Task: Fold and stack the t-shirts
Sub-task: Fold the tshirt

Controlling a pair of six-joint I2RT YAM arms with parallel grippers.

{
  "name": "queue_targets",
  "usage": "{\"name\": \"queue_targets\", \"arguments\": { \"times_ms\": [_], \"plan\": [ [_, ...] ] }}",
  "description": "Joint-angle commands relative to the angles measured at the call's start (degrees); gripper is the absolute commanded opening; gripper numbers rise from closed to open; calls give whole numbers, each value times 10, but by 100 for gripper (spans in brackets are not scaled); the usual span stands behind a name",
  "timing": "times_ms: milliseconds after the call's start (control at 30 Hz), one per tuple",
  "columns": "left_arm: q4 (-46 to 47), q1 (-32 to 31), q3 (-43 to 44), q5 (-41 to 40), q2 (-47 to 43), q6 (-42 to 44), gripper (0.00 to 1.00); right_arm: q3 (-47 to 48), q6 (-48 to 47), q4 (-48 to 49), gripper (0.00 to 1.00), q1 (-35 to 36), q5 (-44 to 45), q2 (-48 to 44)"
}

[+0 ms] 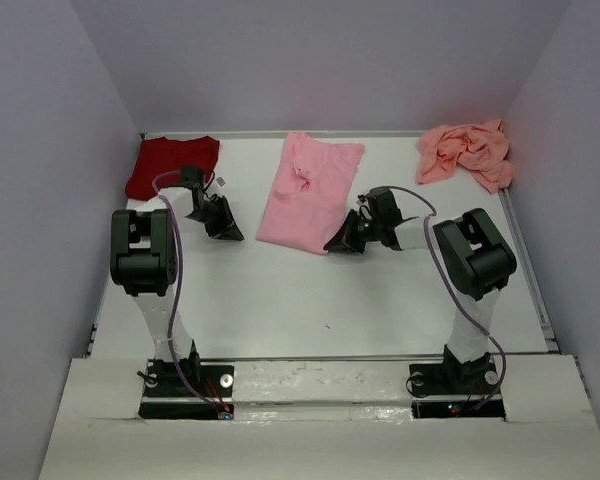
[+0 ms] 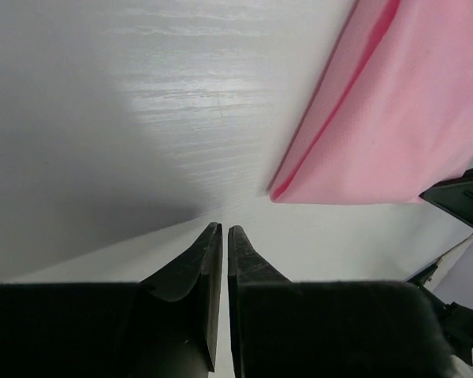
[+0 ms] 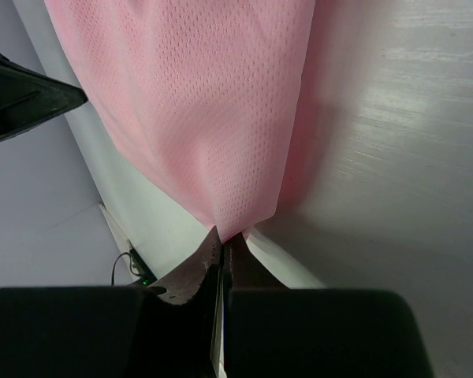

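A light pink t-shirt (image 1: 308, 195) lies partly folded mid-table, and also shows in the left wrist view (image 2: 378, 118). My right gripper (image 1: 334, 245) sits at its near right corner. The right wrist view shows that gripper (image 3: 225, 239) shut on the corner of the light pink t-shirt (image 3: 205, 102), with the cloth rising from the fingertips. A dark red t-shirt (image 1: 172, 165) lies folded at the back left. A salmon-pink t-shirt (image 1: 467, 152) is crumpled at the back right. My left gripper (image 1: 230, 232) (image 2: 224, 228) hovers over bare table left of the pink shirt, jaws a narrow slit apart, holding nothing.
Lavender walls close in the white table (image 1: 280, 290) on the left, back and right. The right arm's dark finger (image 2: 461, 201) pokes into the left wrist view beside the pink shirt. Both arm bases stand at the near edge.
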Motion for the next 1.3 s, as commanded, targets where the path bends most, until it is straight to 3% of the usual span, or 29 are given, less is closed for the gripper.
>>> {"name": "queue_targets", "arguments": {
  "times_ms": [0, 167, 367, 1267],
  "plan": [
    [39, 2, -15, 63, -24, 7, 26, 0, -7, 11, 0, 4, 6, -23],
    [83, 2, -35, 127, -28, -2, 39, 1, -7, 11, 0, 4, 7, -23],
    [105, 2, -51, 158, -19, -8, 43, 4, -7, 10, 0, 4, 8, -24],
    [234, 2, -111, 125, 23, -82, 42, 3, -6, 9, 0, 4, 15, -34]
  ]
}}
